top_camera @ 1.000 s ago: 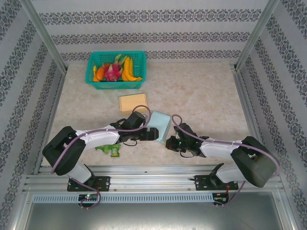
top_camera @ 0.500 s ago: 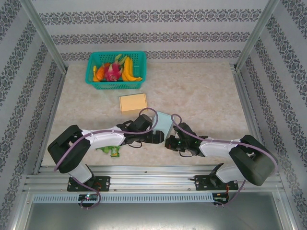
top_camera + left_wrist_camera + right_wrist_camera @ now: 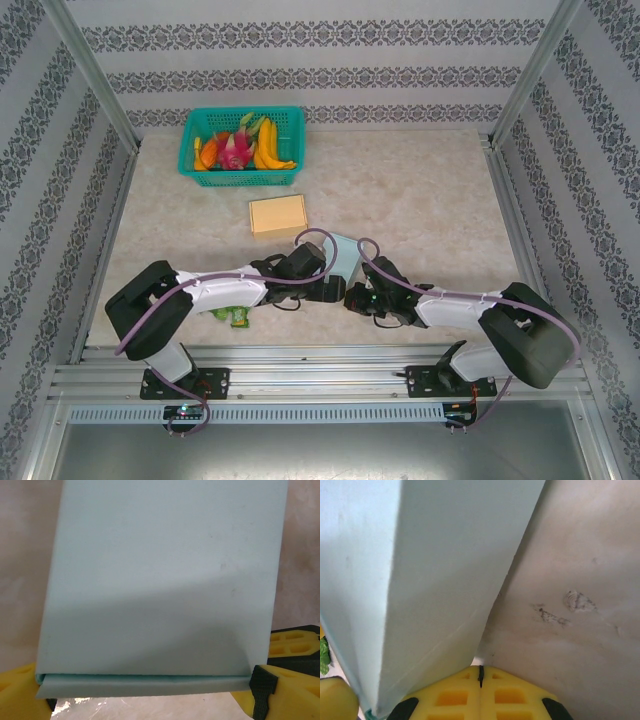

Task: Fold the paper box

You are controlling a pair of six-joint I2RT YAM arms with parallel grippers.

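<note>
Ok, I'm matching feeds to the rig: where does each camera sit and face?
Top external: above and behind the bases, looking down; left arm and right arm meet at the paper box.
Left wrist: faces the box's broad side, open left gripper straddling its edge.
Right wrist: looks along the box and table past the shut right gripper.
All three share the box.

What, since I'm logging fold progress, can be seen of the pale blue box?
The box is pale blue, smooth card, with a deep side: two layers meet along its near edge, one lip jutting out. It seems raised and tilted on the table, between the arms. The open left pincer straddles that near edge, a finger by each corner; whether they press it is unclear. The shut right pincer sits close beside its creased side panel.
</note>
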